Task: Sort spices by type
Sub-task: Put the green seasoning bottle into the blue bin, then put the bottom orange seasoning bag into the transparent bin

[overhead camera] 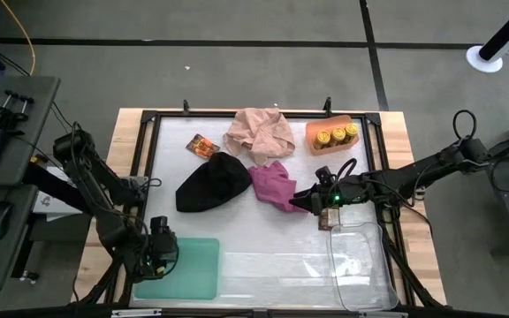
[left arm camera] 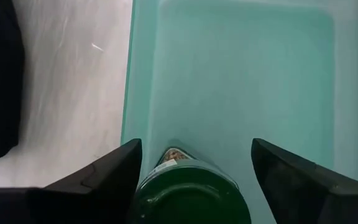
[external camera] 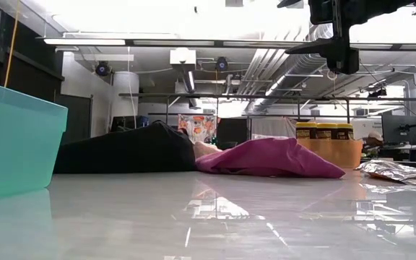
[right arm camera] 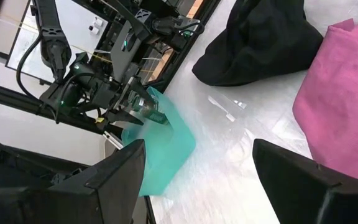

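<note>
Left wrist view: my left gripper (left arm camera: 191, 180) is open around a green-lidded jar (left arm camera: 191, 193) in the green tray (left arm camera: 260, 74); rigid, probably slippery, best gripped at its sides.

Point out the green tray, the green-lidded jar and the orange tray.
green tray (overhead camera: 193, 269), high view, bare floor of the tray.
green-lidded jar (left arm camera: 188, 196), left wrist view, dark green lid, between the left hand's fingers.
orange tray (overhead camera: 315, 147), high view, its near-left wall.

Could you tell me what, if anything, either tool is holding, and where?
The left tool holds nothing, its fingers open around a green-lidded jar in the green tray; the right tool holds nothing.
</note>
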{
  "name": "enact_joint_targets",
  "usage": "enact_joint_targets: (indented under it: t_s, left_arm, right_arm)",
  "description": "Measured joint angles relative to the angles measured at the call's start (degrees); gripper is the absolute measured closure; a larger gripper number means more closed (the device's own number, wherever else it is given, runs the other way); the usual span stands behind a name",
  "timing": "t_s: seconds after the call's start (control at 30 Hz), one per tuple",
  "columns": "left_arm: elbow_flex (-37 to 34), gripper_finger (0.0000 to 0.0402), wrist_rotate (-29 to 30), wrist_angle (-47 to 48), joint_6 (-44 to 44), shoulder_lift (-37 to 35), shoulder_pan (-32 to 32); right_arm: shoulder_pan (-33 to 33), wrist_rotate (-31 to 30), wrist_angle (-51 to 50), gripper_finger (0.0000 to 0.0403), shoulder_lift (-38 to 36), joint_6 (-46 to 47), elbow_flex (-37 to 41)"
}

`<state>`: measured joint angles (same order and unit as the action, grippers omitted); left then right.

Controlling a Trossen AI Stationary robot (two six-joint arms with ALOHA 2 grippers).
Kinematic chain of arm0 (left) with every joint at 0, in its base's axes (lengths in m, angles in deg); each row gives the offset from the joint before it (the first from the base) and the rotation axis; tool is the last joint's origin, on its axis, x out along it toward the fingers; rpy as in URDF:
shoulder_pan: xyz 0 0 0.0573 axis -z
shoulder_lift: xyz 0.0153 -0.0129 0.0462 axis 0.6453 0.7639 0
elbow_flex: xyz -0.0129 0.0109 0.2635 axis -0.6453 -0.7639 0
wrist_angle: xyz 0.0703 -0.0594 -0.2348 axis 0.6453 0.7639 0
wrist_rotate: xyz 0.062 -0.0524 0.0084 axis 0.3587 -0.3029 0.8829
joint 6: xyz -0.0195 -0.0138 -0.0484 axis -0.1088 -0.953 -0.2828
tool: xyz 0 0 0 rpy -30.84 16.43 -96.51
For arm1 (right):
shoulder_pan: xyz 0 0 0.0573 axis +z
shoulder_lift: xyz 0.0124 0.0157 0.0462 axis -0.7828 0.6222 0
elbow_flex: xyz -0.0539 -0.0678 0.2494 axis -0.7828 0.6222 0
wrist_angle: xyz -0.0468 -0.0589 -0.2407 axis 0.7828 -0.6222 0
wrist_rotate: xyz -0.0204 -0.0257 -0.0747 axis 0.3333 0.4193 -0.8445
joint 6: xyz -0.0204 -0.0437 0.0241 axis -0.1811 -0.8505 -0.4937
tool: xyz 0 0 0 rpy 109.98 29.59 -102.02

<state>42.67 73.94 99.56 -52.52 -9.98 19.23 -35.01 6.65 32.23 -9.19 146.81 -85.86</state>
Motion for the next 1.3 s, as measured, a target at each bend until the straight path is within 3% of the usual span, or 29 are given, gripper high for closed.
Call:
enact_joint_targets:
  t_s: [0.27,0.5,0.67,0.83,1.03,1.3]
  left_arm:
    - [0.01,0.0115,0.58,0.21,1.16,-5.77,-0.99]
    - [0.01,0.0115,7.37,-0.18,6.81,-14.55,-6.13]
    - [0.01,0.0115,13.67,-6.43,19.18,-17.6,-14.85]
    - [0.06,0.0115,10.67,-21.48,35.2,-16.06,-27.7]
    - [0.07,0.0115,5.43,-35.18,44.28,-12.9,-41.12]
    - [0.07,0.0115,3.4,-46.42,38.92,-10.59,-50.84]
  right_arm:
    - [-0.02,-0.02,0.0,0.0112,0.0,-0.07,0.0]
    - [-2.3,-0.46,-1.29,0.0112,-0.02,3.48,-0.02]
    - [-6.72,3.59,-18.84,0.0112,0.01,17.15,-0.02]
    - [-10.28,10.51,-38.9,0.0112,0.31,18.95,0.0]
    - [-17.04,15.72,-49.58,0.0112,0.42,0.64,0.0]
    - [-24.71,20.78,-50.57,0.0112,4.29,-28.01,-0.02]
